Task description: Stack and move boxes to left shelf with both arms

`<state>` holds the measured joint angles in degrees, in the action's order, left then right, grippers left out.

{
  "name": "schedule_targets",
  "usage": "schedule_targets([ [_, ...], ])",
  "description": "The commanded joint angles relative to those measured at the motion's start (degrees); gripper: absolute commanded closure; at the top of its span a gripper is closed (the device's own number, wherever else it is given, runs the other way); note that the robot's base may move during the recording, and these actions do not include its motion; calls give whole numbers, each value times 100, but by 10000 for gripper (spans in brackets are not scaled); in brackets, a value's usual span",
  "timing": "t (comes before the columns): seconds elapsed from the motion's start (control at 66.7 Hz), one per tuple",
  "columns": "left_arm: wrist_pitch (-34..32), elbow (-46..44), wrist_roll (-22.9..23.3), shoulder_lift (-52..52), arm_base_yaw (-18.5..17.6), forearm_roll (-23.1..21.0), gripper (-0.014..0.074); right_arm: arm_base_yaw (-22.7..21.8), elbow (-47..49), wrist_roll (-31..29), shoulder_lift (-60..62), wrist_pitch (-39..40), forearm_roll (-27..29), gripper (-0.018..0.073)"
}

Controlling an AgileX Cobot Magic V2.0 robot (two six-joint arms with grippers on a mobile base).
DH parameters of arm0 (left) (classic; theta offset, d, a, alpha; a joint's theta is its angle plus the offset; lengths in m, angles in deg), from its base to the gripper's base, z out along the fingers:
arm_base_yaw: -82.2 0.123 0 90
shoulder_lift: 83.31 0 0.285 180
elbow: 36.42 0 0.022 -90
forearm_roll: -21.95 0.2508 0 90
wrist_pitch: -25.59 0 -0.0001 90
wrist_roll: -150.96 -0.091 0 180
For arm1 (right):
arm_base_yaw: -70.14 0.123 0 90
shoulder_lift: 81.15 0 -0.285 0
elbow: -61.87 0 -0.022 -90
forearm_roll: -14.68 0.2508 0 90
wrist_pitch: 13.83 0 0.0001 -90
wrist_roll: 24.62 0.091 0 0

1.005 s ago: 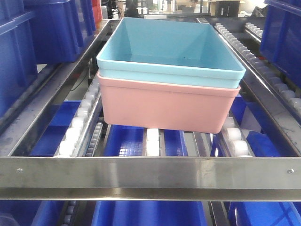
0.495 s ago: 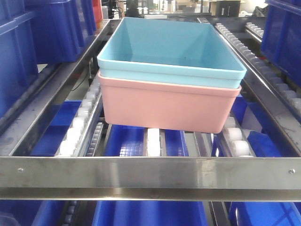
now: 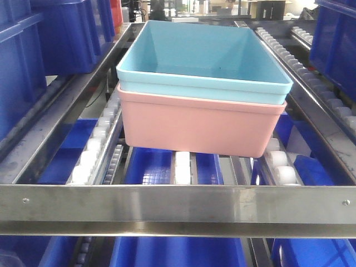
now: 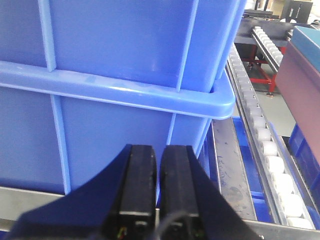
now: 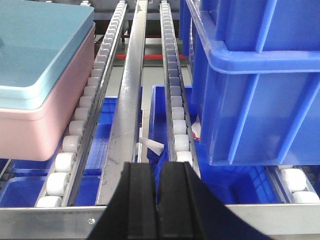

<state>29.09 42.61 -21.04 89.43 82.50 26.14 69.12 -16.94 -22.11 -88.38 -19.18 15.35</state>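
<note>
The light blue box sits nested in the salmon pink box, and the pair rests on the white rollers of the left shelf, behind its steel front bar. My left gripper is shut and holds nothing. It faces a dark blue crate, with the pink box at the far right edge of its view. My right gripper is also shut and empty, low over the front bar. The stacked light blue box and pink box lie to its upper left, apart from it.
Dark blue crates stand stacked left of the boxes' lane, and others stand on the right. More blue crates sit on the level below. Steel rails and roller tracks run alongside.
The stacked boxes sit a few pixels further right in the front view; so do the crates, rails and front bar.
</note>
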Motion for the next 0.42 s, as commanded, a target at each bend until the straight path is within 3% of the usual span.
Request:
schedule_targets([
  [0.0, -466, 164, -4, 100, -7, 17, 586, -15, 94, -30, 115, 535, 1, 504],
  [0.405, -466, 164, -4, 100, -7, 17, 586, -15, 94, -30, 115, 535, 1, 504],
])
